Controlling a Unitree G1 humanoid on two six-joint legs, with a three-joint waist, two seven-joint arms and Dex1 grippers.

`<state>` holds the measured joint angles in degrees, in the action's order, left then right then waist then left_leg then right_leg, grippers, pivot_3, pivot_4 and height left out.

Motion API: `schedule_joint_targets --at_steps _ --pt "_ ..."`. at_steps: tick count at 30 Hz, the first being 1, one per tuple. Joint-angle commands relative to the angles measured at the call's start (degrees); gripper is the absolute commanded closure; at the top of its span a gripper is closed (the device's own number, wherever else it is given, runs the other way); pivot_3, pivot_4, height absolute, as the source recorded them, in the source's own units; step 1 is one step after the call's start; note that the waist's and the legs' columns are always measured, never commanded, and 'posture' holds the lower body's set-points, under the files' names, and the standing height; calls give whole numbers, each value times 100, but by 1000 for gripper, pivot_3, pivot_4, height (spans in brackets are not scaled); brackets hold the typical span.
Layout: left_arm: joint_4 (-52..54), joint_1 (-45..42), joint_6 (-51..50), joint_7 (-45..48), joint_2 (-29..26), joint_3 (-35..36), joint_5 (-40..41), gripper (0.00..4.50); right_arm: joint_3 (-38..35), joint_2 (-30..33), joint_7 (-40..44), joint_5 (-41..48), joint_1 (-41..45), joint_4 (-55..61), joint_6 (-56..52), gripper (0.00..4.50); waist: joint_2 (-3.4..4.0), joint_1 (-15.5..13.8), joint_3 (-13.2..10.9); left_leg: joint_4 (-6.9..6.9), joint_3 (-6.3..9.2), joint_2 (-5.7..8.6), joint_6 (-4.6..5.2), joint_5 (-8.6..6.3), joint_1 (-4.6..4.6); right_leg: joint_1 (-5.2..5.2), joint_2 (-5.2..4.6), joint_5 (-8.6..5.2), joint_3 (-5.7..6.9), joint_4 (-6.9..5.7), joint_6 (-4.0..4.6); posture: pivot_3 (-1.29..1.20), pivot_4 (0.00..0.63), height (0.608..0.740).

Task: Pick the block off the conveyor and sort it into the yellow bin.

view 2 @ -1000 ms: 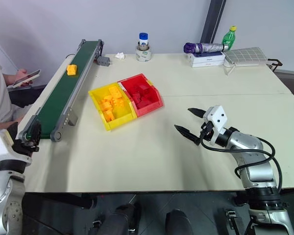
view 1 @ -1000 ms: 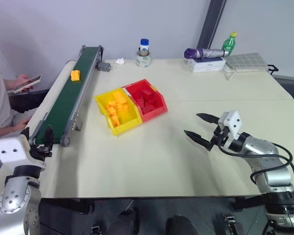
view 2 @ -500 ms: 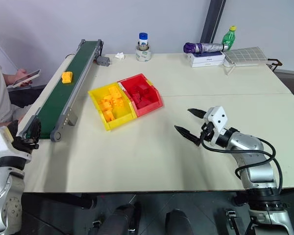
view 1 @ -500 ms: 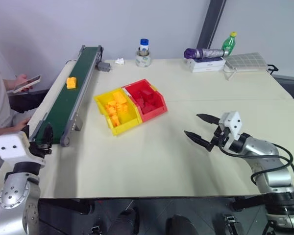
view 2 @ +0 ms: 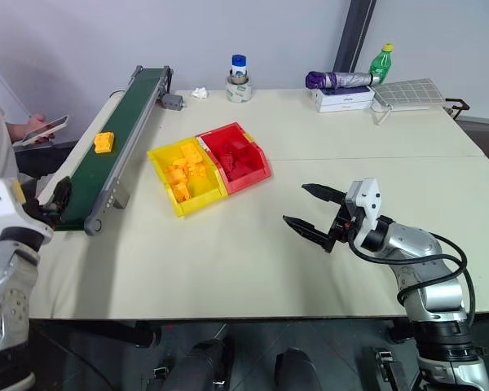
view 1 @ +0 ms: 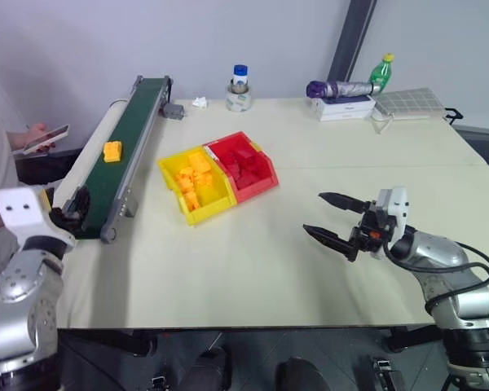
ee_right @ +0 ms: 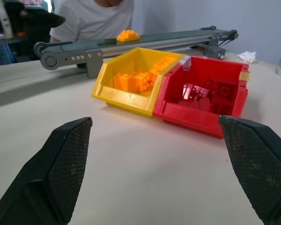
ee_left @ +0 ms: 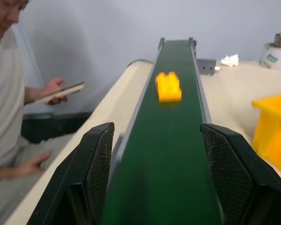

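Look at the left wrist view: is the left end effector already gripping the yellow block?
No, the block lies free on the conveyor ahead of the open left end effector.

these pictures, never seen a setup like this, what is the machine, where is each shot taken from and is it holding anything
It is a humanoid robot with two arms, each ending in a two-fingered black gripper. Two pictures come from cameras in its head, looking down over a table. The other two come from a camera on each wrist, looking out between that gripper's fingers.

On the table's left side runs a conveyor with a green belt, carrying one yellow-orange block. Beside it sit a yellow bin of orange bricks and a red bin of red ones. At the far edge are bottles, a roll of tape and a box. A person sits by the conveyor with a phone.

The left gripper waits open at the belt's near end; the right gripper hovers open over the table. Neither holds anything.
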<state>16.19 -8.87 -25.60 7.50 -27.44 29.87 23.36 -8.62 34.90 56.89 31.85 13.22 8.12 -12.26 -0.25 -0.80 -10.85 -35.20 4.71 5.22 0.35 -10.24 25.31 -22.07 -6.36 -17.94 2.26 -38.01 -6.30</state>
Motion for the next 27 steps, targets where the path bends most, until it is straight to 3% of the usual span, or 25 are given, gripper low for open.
schedule_joint_targets --at_steps 1,13,19,23,27 --pt "-584 -466 22 153 -240 -140 -106 1427 -35 -15 -46 -21 95 104 63 0 0 1 0 0 0 0 0 0 0 -3 0 0 -1 -1 0 0 150 740" --pt "-2789 -2276 -428 657 -911 -562 -201 1427 0 -80 -298 -145 -146 350 128 0 -3 7 0 3 -2 1 -4 5 4 -11 4 4 -6 -12 -8 0 150 740" --pt "-3402 -2607 -490 749 -1071 -827 -466 1427 -7 -72 -385 -168 -218 423 133 0 -4 16 0 4 -3 0 -6 6 4 -12 6 8 -12 -15 -12 0 150 740" --pt "-3600 -2740 -756 731 -983 -647 -266 1427 -17 -55 -418 -194 -236 423 158 0 -5 11 1 2 -3 0 -6 7 4 -12 6 8 -12 -16 -12 0 150 740" --pt "-3504 -2632 -980 757 -1012 -658 -224 2769 -21 -43 -442 -210 -228 415 159 0 -7 12 0 2 -3 0 -6 7 4 -13 6 9 -13 -16 -13 0 150 740"
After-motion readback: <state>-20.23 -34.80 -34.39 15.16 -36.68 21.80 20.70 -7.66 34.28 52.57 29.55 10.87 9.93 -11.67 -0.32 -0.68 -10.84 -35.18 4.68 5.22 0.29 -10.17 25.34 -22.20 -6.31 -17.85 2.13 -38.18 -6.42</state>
